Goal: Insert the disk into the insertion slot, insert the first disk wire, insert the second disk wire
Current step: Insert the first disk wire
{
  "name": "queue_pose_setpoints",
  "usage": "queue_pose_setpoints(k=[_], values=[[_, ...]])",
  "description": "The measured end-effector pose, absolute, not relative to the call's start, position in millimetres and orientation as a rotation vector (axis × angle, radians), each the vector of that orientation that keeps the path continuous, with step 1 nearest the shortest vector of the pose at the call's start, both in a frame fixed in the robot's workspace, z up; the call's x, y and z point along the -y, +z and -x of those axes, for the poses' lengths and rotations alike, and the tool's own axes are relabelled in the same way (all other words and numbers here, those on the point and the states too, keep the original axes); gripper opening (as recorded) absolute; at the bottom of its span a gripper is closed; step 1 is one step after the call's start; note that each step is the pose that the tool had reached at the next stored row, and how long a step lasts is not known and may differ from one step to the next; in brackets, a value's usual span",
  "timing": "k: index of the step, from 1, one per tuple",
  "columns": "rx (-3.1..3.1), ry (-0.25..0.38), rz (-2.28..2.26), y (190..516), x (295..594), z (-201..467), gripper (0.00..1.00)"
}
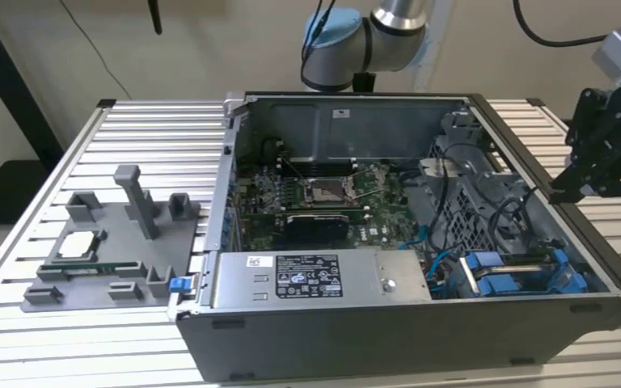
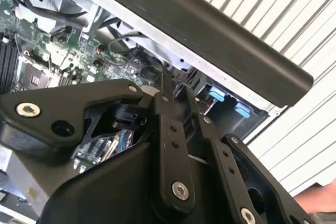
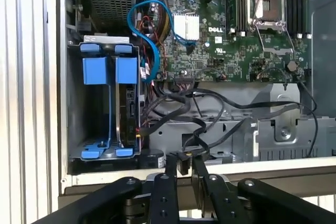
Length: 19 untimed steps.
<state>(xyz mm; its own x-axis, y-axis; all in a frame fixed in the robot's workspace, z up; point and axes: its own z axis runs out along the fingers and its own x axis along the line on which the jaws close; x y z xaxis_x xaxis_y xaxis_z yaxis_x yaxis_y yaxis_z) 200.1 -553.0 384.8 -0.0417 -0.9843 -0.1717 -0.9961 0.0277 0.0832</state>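
The disk (image 3: 127,114) stands on edge in the grey insertion slot (image 3: 79,114) at the case corner, its blue carrier tabs (image 3: 126,69) showing. In the exterior view the disk (image 1: 526,261) sits at the right front of the case. My gripper (image 3: 184,164) hangs over the case's side wall, fingers nearly together on the small black connector of a disk wire (image 3: 183,161). That black wire runs back into the case. The gripper (image 1: 565,192) is at the exterior view's right, above the case rim. In the second wrist view the gripper (image 2: 177,90) has its fingers close together.
The open computer case (image 1: 397,339) lies on a slatted table (image 1: 138,121). Inside are the motherboard (image 1: 322,194), a power supply (image 1: 310,279), a blue cable (image 3: 152,19) and loose black cables (image 3: 210,108). A grey fixture (image 1: 116,242) with parts stands at the exterior view's left.
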Motion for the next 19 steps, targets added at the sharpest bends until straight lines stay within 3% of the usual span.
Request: queue_pose_setpoints(k=[9, 10, 19], values=[[-2.222, 0.317, 2.139, 379.2, 553.0, -206.0, 1.0], [-2.222, 0.317, 2.139, 379.2, 553.0, -206.1, 0.0], [-2.221, 0.32, 2.138, 379.0, 553.0, -206.3, 0.0]])
